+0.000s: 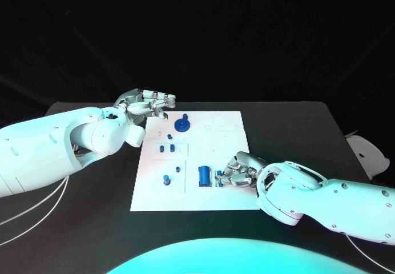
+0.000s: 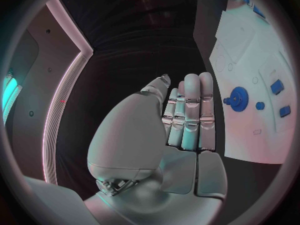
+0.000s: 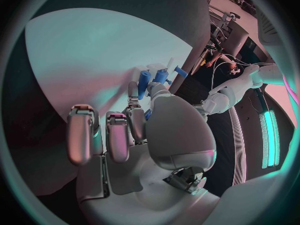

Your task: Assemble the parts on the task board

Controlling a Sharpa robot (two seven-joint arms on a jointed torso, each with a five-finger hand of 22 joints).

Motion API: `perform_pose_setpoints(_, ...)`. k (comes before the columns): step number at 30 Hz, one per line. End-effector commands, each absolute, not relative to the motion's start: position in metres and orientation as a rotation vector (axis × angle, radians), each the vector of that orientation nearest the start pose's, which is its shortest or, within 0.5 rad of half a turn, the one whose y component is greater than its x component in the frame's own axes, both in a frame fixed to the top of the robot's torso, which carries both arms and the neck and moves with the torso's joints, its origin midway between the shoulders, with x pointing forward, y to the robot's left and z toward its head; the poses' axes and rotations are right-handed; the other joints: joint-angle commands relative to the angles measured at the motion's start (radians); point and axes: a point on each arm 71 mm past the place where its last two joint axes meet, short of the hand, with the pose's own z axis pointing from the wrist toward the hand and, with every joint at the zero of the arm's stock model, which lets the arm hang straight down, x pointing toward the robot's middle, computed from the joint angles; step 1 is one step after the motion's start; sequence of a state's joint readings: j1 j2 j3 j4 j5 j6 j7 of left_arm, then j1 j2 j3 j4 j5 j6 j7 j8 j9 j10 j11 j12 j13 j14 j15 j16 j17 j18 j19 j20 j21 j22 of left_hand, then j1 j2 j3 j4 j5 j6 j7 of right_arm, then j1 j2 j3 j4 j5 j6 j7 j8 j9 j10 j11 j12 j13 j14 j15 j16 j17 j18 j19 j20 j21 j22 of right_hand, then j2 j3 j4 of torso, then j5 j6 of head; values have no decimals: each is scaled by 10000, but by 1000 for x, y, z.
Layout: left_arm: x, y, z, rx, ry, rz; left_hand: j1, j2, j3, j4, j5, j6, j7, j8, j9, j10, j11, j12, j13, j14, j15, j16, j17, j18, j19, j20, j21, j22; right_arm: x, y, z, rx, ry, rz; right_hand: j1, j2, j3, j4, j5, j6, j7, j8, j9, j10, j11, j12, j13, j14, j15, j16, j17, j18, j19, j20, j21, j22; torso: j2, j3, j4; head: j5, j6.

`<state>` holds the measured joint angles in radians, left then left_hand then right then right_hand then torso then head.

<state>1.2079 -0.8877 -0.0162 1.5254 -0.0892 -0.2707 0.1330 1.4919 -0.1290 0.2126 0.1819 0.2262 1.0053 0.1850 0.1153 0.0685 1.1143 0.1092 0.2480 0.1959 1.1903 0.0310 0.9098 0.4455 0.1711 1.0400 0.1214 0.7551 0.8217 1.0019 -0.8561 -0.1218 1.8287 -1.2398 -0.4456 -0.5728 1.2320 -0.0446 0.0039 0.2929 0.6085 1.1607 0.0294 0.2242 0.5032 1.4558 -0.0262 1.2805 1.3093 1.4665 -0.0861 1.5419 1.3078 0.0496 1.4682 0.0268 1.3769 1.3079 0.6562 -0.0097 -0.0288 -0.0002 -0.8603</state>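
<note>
The white task board (image 1: 222, 137) lies in the middle of the black table. A blue gear (image 1: 184, 124) stands near its far left end, with small blue parts (image 1: 167, 148) in front of it. A blue cylinder (image 1: 203, 175) lies near the front edge. My right hand (image 1: 236, 171) hovers above the board just right of the cylinder and pinches a small blue part (image 1: 219, 178) between thumb and finger. My left hand (image 1: 148, 103) hovers off the board's far left corner, fingers extended and holding nothing. The left wrist view shows that hand (image 2: 184, 117) beside the gear (image 2: 238, 96).
The black table (image 1: 99, 194) extends on both sides of the board. A white object (image 1: 369, 154) sits off the table's right edge. In the right wrist view, blue parts (image 3: 153, 80) stand beyond my fingers (image 3: 81, 132) on the board (image 3: 87, 50).
</note>
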Motion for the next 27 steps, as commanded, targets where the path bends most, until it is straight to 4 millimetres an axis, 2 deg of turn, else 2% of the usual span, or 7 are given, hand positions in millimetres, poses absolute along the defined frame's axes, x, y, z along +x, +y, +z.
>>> perform_pose_setpoints(1, 490, 225, -181, -11504, 16529, -14085, 47, 29, -55, 20, 22, -72, 12, 47, -3, -95, -5, 35, -4, -67, 1, 25, -10, 127, 46, 15, -56, -13, 366, -149, -279, 3185, 21131, 5991, -197, -12, -122, -22, -139, 8, 65, -16, 13, 177, -95, 45, 450, 926, -61, 48, 2092, -131, 418, -58, 35, 2150, -9, 1, -3, 2, -3)
perform_pose_setpoints(5, 490, 225, -181, -11507, 16545, -14084, 47, 29, -55, 20, 22, -72, 12, 47, -3, -95, -5, 35, -4, -67, 1, 25, -10, 127, 46, 15, -56, -13, 366, -149, -279, 3199, 21106, 6006, -357, -2, -261, -26, -436, 15, 58, -7, 56, 182, -100, 54, 464, 924, -66, 44, 2084, -130, 415, -63, 28, 2148, -4, -1, -3, 11, 1)
perform_pose_setpoints(13, 490, 225, -181, -11511, 16570, -14085, 47, 29, -55, 20, 22, -72, 12, 47, -3, -95, -5, 35, -4, -67, 1, 25, -10, 127, 46, 15, -56, -13, 368, -150, -279, 3202, 20936, 5999, -696, 54, -675, -31, -1757, -3, 73, -7, 158, 172, -84, 31, 468, 920, -53, 36, 2069, -121, 397, -55, -20, 2135, -2, 1, -6, 17, 23)
perform_pose_setpoints(20, 490, 225, -181, -11516, 16580, -14079, 47, 29, -55, 20, 22, -72, 12, 47, -3, -95, -5, 35, -4, -67, 1, 25, -10, 127, 46, 15, -56, -13, 367, -150, -278, 3118, 20859, 6012, -667, 61, -736, -47, -1886, -11, 70, -8, 179, 171, -84, 31, 473, 918, -53, 32, 2062, -120, 395, -54, -26, 2134, 2, 2, -2, 14, 4)
perform_pose_setpoints(27, 490, 226, -181, -11530, 16581, -14056, 47, 29, -55, 20, 22, -72, 12, 47, -3, -95, -5, 35, -4, -67, 1, 25, -10, 127, 46, 15, -56, -13, 364, -154, -274, 2897, 20686, 6148, -297, 47, -761, -157, -1890, -33, 58, -9, 226, 167, -95, 34, 485, 917, -62, 28, 2054, -115, 386, -58, -48, 2128, -3, 11, -1, 29, 6)
